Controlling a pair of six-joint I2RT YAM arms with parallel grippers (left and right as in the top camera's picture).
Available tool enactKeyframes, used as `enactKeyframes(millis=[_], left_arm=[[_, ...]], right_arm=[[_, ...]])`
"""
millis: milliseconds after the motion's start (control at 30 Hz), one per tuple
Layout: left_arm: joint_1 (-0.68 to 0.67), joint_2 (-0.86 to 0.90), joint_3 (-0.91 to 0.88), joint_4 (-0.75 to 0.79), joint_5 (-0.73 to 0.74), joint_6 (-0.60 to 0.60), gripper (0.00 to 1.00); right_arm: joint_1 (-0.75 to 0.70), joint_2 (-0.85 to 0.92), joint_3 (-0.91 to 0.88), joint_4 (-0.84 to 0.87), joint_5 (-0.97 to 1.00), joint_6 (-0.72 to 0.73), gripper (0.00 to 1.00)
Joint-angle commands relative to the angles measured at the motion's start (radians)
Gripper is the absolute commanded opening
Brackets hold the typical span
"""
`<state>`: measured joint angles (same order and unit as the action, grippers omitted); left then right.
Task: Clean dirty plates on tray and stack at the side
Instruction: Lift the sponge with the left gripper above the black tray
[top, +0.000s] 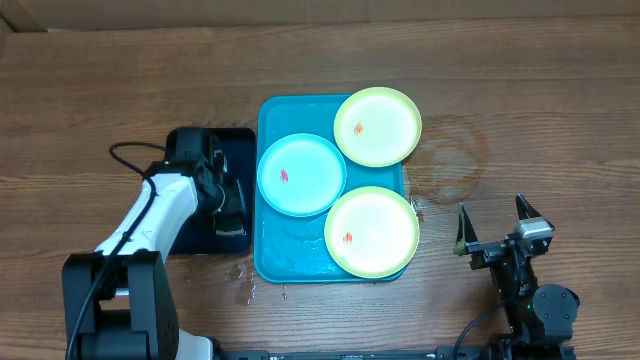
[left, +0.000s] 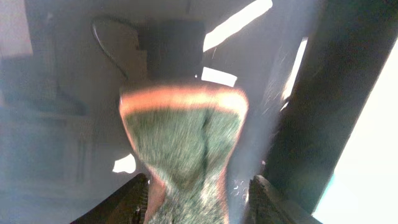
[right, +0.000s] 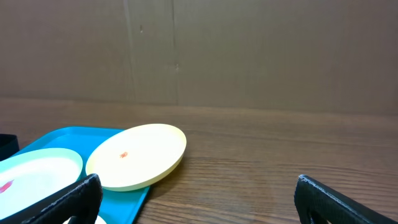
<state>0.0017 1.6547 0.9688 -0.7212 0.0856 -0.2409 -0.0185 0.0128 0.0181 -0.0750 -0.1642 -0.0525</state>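
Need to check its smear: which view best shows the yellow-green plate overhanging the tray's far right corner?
Overhead: the plate shows whole, its smear plain from above. The right wrist view sees it at a shallow angle, foreshortened; the left wrist view misses it.

Left arm (top: 160, 205) white shell, black joints, black cable (top: 125, 150); right arm (top: 520, 280), right claw (top: 492, 218) black.

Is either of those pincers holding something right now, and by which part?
The left pincer straddles the near end of a green sponge; whether it grips it yet cannot be told. The right pincer is open and holds nothing.
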Motion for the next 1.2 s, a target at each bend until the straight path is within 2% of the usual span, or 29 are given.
enactKeyframes(millis=[0,33,267,400,433,533,600,733,967,1167], left_arm=[[-0.002,0.001,0.034,-0.013,0.009,-0.011,0.48],[-0.002,0.001,0.019,-0.010,0.009,-0.019,0.44],[-0.003,0.008,-0.076,0.060,0.018,-0.022,0.43],[-0.003,0.008,-0.122,0.125,0.019,-0.021,0.09],[-0.003,0.006,-0.114,0.123,0.017,-0.020,0.04],[0.010,-0.010,-0.034,0.065,-0.013,-0.022,0.04],[0.019,-0.030,0.084,-0.002,-0.055,-0.026,0.04],[0.018,-0.034,0.173,-0.023,-0.111,-0.004,0.04],[0.017,0.001,0.148,-0.062,-0.145,0.009,0.04],[0.017,0.033,0.092,-0.032,-0.141,0.009,0.04]], right_arm=[[-0.002,-0.006,-0.010,0.006,0.010,-0.001,1.00],[-0.002,-0.006,-0.010,0.006,0.010,-0.001,1.00],[-0.002,-0.006,-0.010,0.005,0.010,-0.001,1.00],[-0.002,-0.006,-0.010,0.005,0.010,-0.001,1.00],[-0.002,-0.006,-0.010,0.005,0.010,-0.001,1.00],[-0.002,-0.006,-0.010,0.005,0.010,-0.001,1.00],[-0.002,-0.006,-0.010,0.006,0.010,-0.001,1.00],[-0.002,-0.006,-0.010,0.005,0.010,-0.001,1.00],[-0.002,-0.006,-0.010,0.005,0.010,-0.001,1.00],[-0.002,-0.006,-0.010,0.005,0.010,-0.001,1.00]])
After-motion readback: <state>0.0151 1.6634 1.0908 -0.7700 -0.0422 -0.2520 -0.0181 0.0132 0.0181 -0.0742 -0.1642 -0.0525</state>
